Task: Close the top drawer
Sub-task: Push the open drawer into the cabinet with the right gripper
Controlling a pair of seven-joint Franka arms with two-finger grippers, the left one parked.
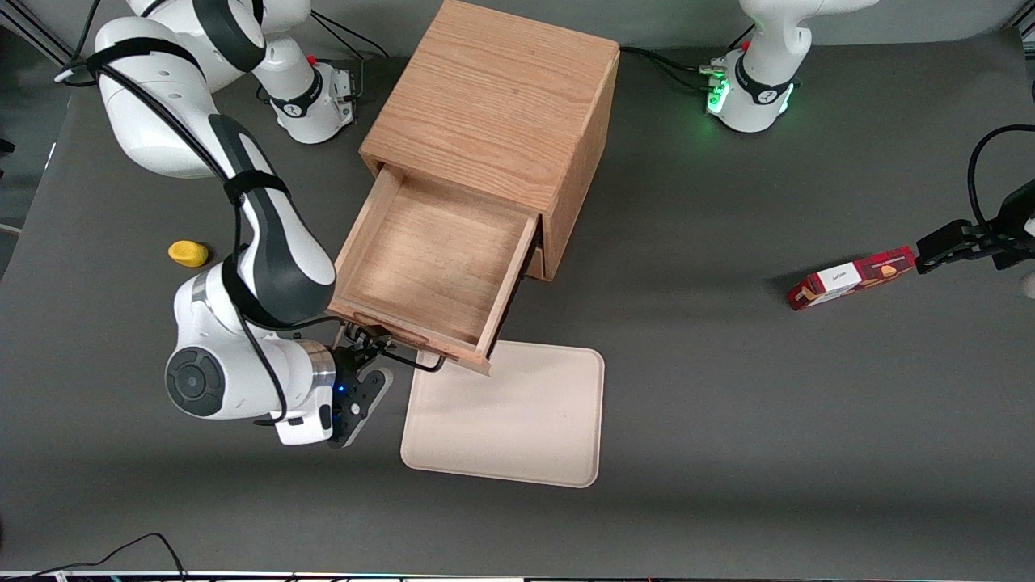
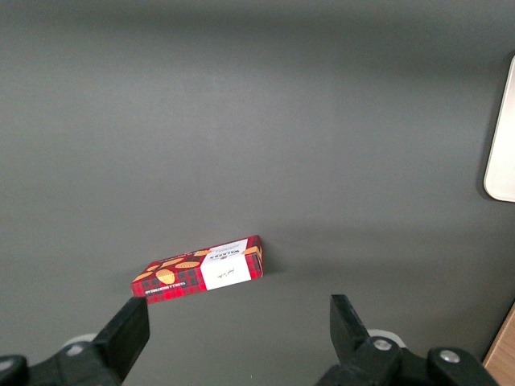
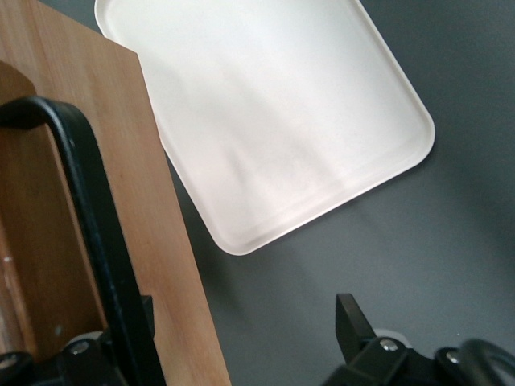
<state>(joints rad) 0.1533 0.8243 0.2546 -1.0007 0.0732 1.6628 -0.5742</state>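
At the front panel of the pulled-out top drawer (image 1: 433, 259), the gripper (image 1: 368, 343) is sitting with fingers spread around the black handle (image 3: 96, 241), the right wrist view showing this, the cream tray (image 1: 517, 420) lying just beside.

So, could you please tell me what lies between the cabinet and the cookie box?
Nothing: in the front view the stretch of grey table between the cabinet and the cookie box is bare. The hand is at the top drawer handle.

Hand (image 1: 373, 346) at top drawer (image 1: 433, 263) handle; tray (image 1: 505, 416) just nearer camera.
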